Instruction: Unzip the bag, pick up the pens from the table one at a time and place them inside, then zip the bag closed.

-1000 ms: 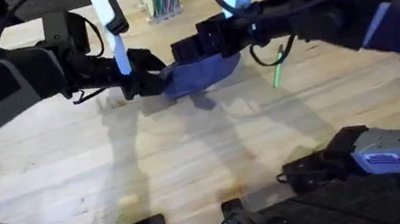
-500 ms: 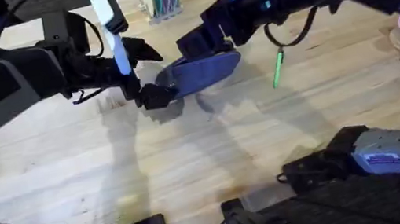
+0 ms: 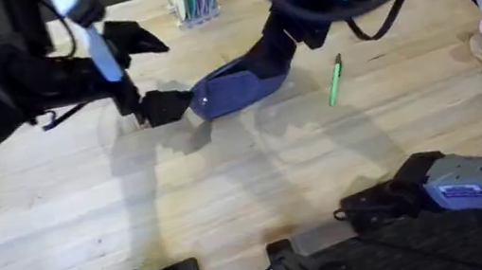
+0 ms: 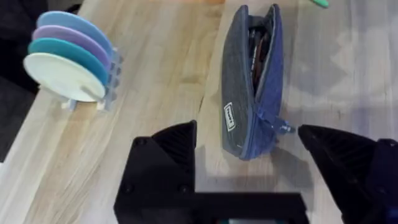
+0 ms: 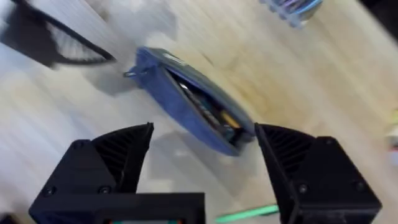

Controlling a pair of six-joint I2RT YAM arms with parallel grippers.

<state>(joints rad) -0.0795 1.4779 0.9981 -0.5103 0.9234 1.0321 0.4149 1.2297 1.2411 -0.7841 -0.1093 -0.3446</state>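
Fingers of both the left gripper (image 4: 249, 168) and right gripper (image 5: 202, 165) are now open and lifting off the bag (image 3: 238, 85), leaving it unzipped mid-table, so the green pen (image 3: 334, 80) to its right seems next.

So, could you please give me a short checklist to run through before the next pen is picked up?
1. Blue-grey fabric pencil pouch unzipped: ok, its top gapes with pens inside.
2. Pouch free of both grippers: ok, the left gripper and right gripper are open, holding nothing.
3. Bright green pen on the light wooden table: ok, beside the pouch, apart from it.
4. Path to the green pen free: ok.
5. Other pens left on the table: cannot tell.
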